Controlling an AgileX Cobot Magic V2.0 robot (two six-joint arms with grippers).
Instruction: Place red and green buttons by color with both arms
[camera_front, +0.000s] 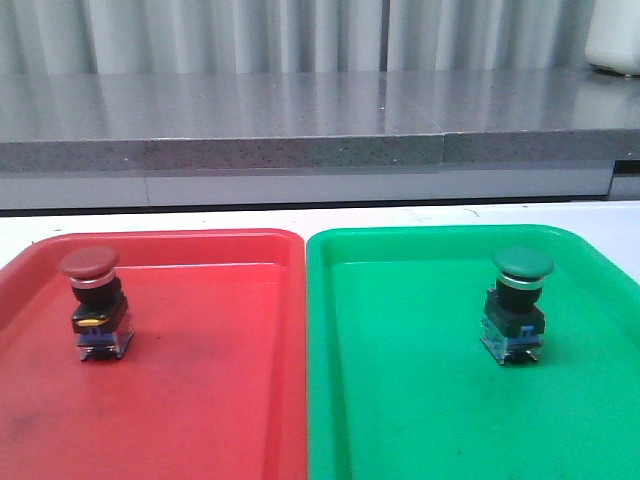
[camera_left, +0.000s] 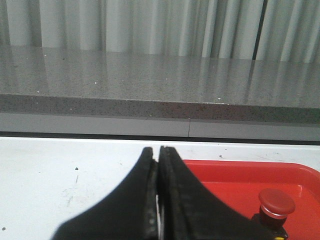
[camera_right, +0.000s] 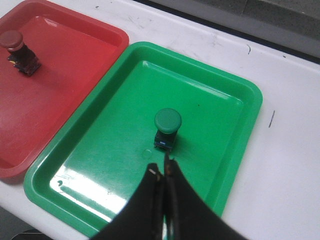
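The red button (camera_front: 95, 300) stands upright in the red tray (camera_front: 200, 400), towards its far left. The green button (camera_front: 517, 305) stands upright in the green tray (camera_front: 420, 400), a little right of its middle. Neither arm shows in the front view. My left gripper (camera_left: 156, 152) is shut and empty, low over the white table beside the red tray (camera_left: 235, 177), with the red button (camera_left: 276, 206) off to one side. My right gripper (camera_right: 162, 170) is shut with nothing in it, hanging above the green tray (camera_right: 115, 160), high up and well back from the green button (camera_right: 167, 127). The red button (camera_right: 17, 52) also appears there.
The two trays lie side by side on a white table (camera_front: 420, 215). A grey stone ledge (camera_front: 300, 120) runs along the back, with pale curtains behind. A white container (camera_front: 612, 40) stands at the far right on the ledge.
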